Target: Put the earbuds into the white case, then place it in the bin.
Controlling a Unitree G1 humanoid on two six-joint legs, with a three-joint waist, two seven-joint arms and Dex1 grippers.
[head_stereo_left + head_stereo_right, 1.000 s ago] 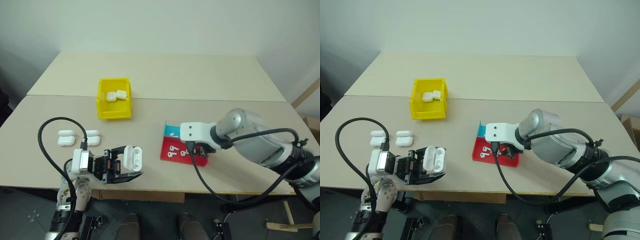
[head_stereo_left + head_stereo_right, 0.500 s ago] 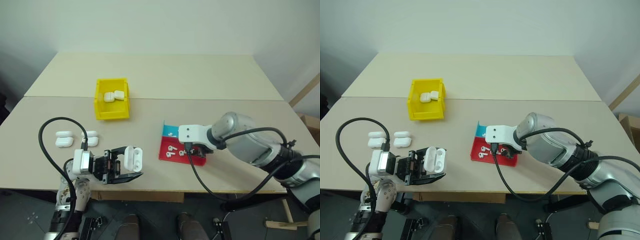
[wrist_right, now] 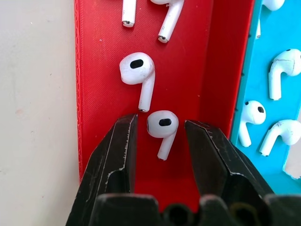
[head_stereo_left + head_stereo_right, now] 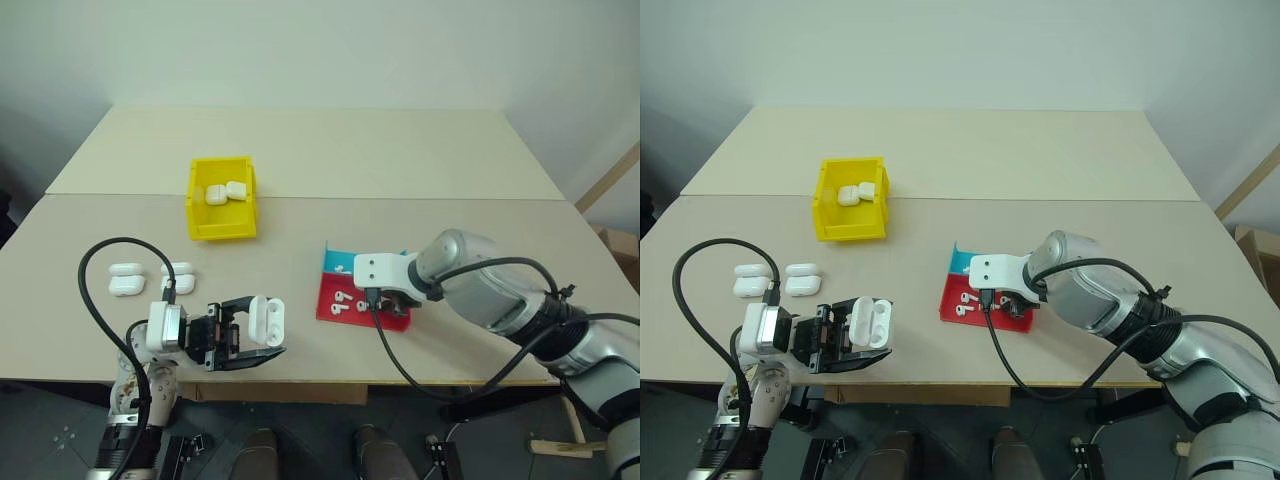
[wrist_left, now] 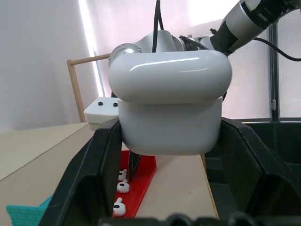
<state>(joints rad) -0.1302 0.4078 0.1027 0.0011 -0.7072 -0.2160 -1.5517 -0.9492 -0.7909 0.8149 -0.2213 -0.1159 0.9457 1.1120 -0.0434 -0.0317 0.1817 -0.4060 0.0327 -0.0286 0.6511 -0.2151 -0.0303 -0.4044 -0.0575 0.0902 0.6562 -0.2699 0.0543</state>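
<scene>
- One earbud [image 3: 161, 127] is framed, untouched, between the part-open fingers [image 3: 118, 155] of the right tool [image 3: 159, 141], over the red tray [image 3: 101, 70].
- The white case [image 5: 169, 106], lid open, is clamped by the left tool [image 4: 262, 337].

A: What's the left gripper [image 4: 262, 335] doing?

B: It's clamped on the white case [image 4: 266, 318], lid flipped open, at the near edge of the table [image 4: 400, 160].

A: And the right gripper [image 4: 385, 303]?

B: Down over the red part of the tray [image 4: 338, 307], where a few earbuds [image 4: 341, 304] lie. Its fingers stand part-open.

A: The bin [image 4: 223, 196]?

B: Yellow, farther back, with two white cases inside. More open cases [image 4: 128, 279] sit beside the left arm.
</scene>
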